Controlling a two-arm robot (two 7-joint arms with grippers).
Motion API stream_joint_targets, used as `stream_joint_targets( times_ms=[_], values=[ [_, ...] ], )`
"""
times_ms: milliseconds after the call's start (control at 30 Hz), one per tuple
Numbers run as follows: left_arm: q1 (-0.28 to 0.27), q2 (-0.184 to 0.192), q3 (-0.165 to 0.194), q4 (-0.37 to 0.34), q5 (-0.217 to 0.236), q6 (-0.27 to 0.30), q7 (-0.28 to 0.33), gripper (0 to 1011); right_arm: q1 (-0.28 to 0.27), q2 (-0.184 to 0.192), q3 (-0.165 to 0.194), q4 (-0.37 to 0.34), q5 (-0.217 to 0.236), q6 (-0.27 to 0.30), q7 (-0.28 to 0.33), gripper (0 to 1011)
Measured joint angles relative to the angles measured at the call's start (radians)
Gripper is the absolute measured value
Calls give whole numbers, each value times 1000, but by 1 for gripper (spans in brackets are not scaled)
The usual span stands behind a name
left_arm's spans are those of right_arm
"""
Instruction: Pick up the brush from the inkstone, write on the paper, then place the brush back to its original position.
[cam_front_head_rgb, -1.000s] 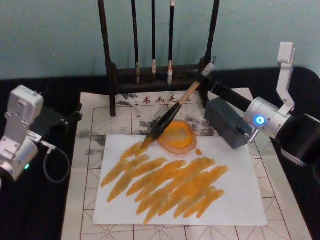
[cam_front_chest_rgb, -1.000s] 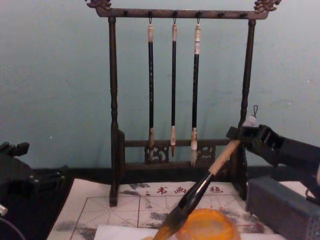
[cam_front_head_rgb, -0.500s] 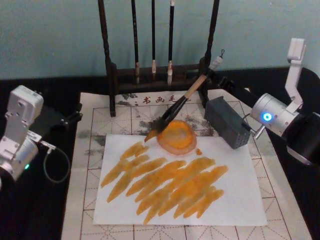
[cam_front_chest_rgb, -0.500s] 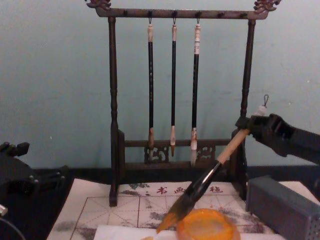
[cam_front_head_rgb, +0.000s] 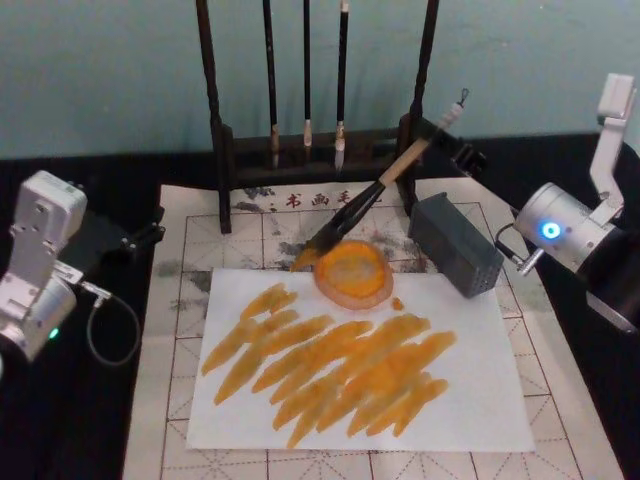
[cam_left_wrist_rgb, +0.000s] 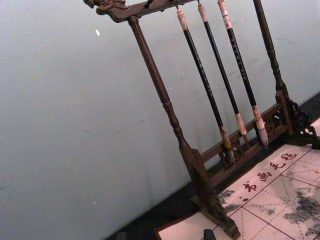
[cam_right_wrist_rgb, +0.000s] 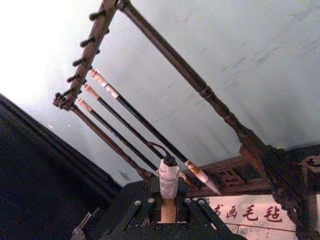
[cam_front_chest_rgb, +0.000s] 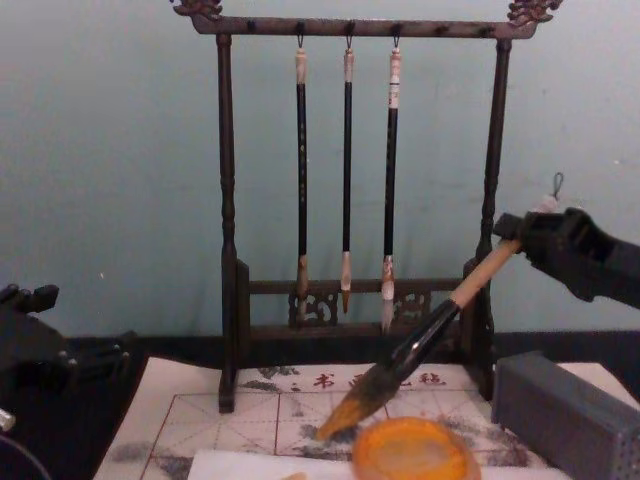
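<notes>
**Brush and surroundings.** The brush (cam_front_head_rgb: 372, 197) hangs tilted in the air. Its pale handle is clamped near the looped end by the right gripper (cam_front_head_rgb: 438, 133), and its orange-stained tip points down and to the left. The tip lies at the far-left rim of the orange dish (cam_front_head_rgb: 352, 272), just past the far edge of the paper (cam_front_head_rgb: 480, 400), which carries broad orange strokes.

- **Clearance:** The upper handle passes close to the right post of the brush rack (cam_front_head_rgb: 418, 90). A grey box (cam_front_head_rgb: 455, 245) sits just to the right of the dish, under the gripper's side. The near-right part of the paper is bare, and the gridded mat (cam_front_head_rgb: 180, 330) shows all round it.
- **Hidden or cut off:** The chest view cuts off the dish's lower part and nearly all of the paper. Whether the tip touches the mat cannot be told. In the right wrist view the jaws are clenched on the handle top, and the rest of the brush is hidden below them.
- **Change from one second ago:** The tip lay over the paper's far edge then. The brush and gripper have since shifted right and back.
- **Left arm:** The left gripper (cam_front_head_rgb: 135, 238) is parked at the mat's left edge, and it is open and empty.
</notes>
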Motion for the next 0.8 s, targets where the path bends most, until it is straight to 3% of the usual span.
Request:
stream_joint_targets(
  times_ms=[800],
  values=[
    [0, 0, 0, 0, 0, 0, 0, 1001, -73, 79, 34, -91, 84, -41, -87, 182]
  ],
)
